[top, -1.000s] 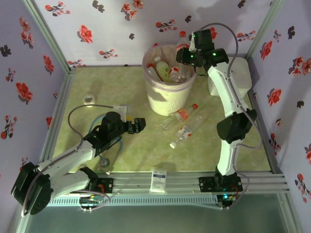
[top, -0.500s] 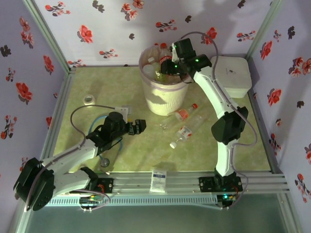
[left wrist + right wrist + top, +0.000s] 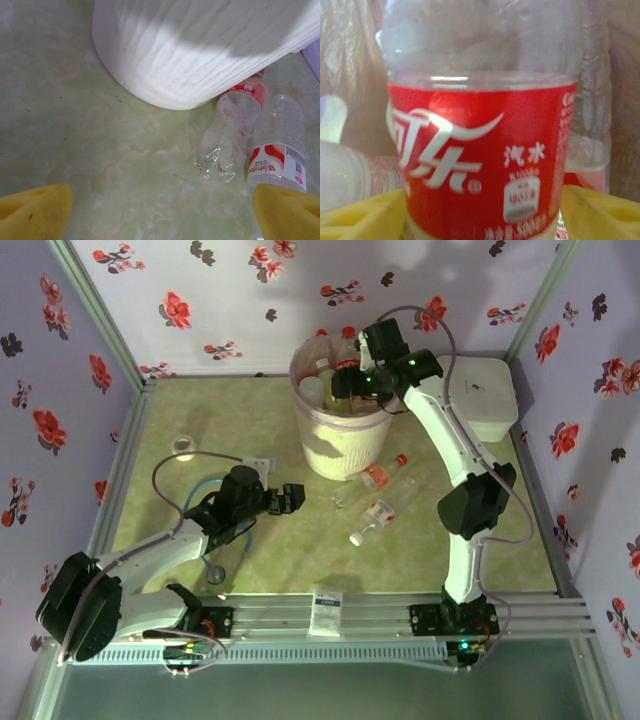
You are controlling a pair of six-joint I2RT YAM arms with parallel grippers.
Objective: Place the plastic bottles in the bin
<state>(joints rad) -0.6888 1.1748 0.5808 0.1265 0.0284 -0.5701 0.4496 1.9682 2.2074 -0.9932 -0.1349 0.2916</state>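
The bin (image 3: pixel 345 445) stands at the back centre of the table, with several plastic bottles lying inside it. My right gripper (image 3: pixel 357 380) hangs over its right rim. In the right wrist view its yellow fingers (image 3: pixel 600 210) stand wide apart on either side of a red-labelled cola bottle (image 3: pixel 480 165), upright in the bin (image 3: pixel 347 352). Two more bottles lie on the table in front of the bin: a red-capped one (image 3: pixel 378 475) (image 3: pixel 231 132) and a white-capped one (image 3: pixel 375 516) (image 3: pixel 278 150). My left gripper (image 3: pixel 290 498) (image 3: pixel 162 215) is open, low over the table, left of them.
A white lidded box (image 3: pixel 480 390) sits at the back right, behind my right arm. A blue-and-white packet (image 3: pixel 326 608) lies at the front rail. A small clear round object (image 3: pixel 183 445) rests at the left. Flowered walls close three sides.
My right arm swung left from beside the bin to over its rim, and its jaws went from half open to wide apart. My left gripper crept slightly toward the lying bottles.
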